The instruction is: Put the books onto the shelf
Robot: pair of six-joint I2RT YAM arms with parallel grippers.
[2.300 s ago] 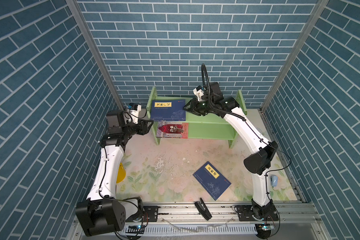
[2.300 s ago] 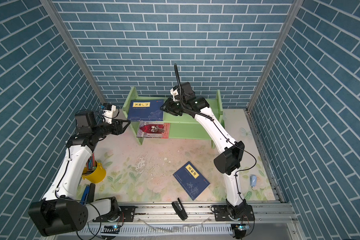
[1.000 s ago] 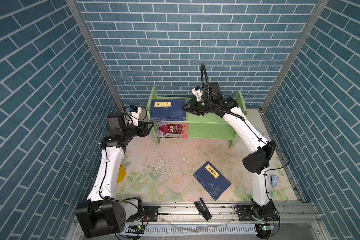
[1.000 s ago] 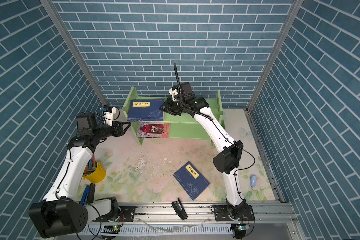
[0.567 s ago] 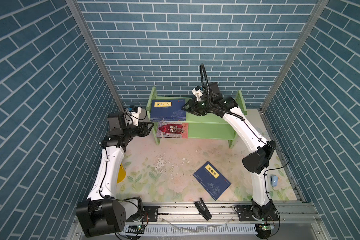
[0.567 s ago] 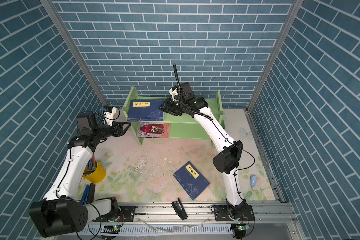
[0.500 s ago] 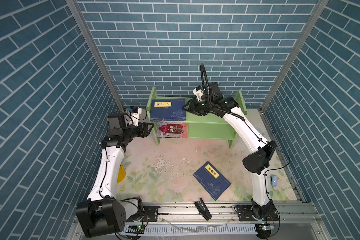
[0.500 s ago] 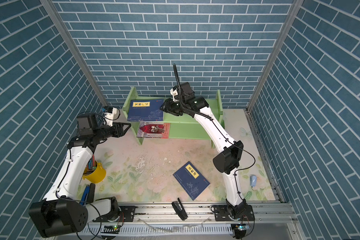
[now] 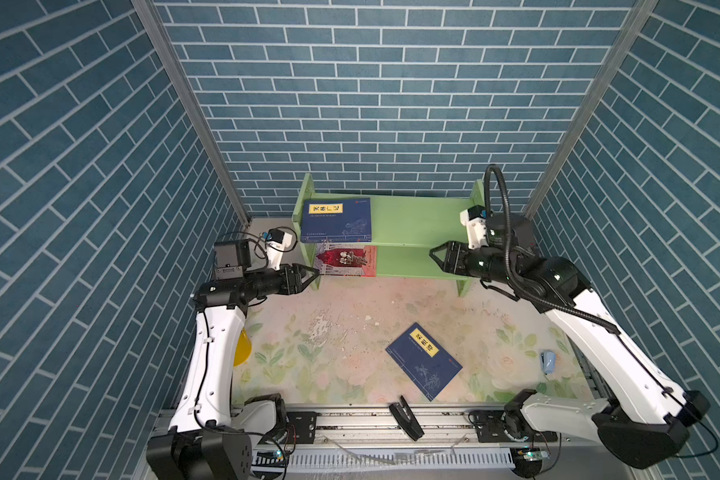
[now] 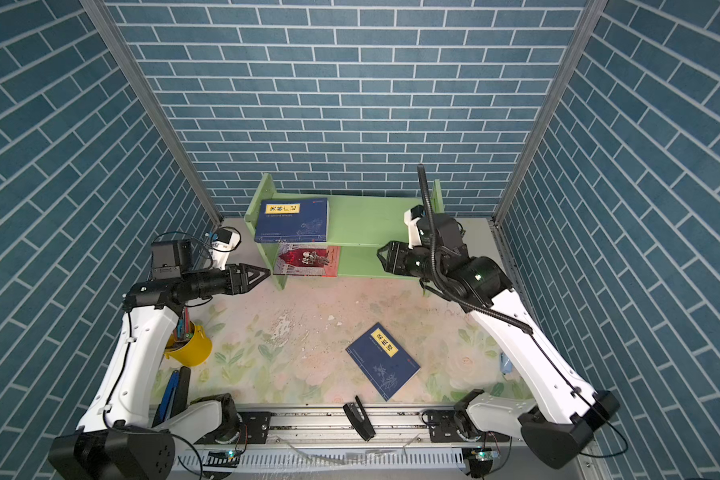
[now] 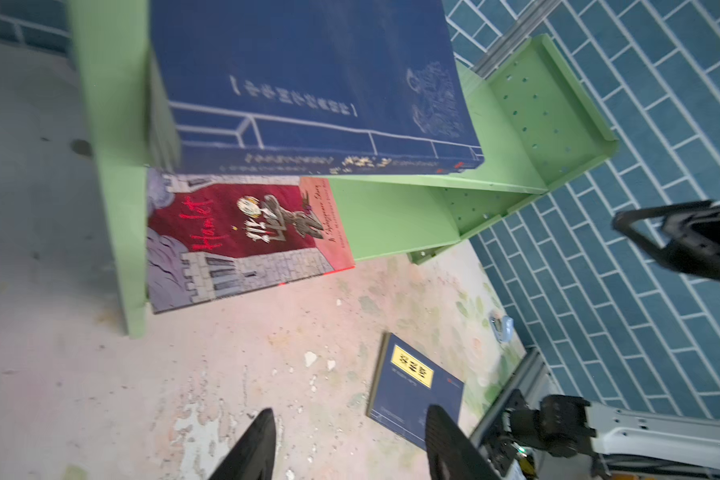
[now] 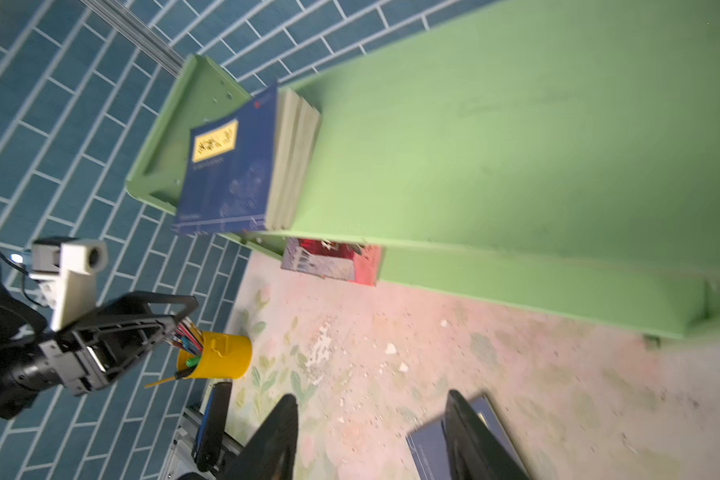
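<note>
Green shelf (image 9: 416,224) w/ blue books (image 9: 336,220) on top tier; left hand (image 9: 312,279) & right hand (image 9: 435,257) both spread, empty.

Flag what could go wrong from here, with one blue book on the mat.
1. The red-and-grey castle-cover book overhangs the lower tier of the light green wooden shelf, with the left gripper, jaws open, close beside it; a nudge could drag it out.
2. The dark blue paperback lies flat on the floral mat; jaws may push it instead of lifting it.
3. The stack of dark blue books on the top tier could shift if another is slid on.
</note>
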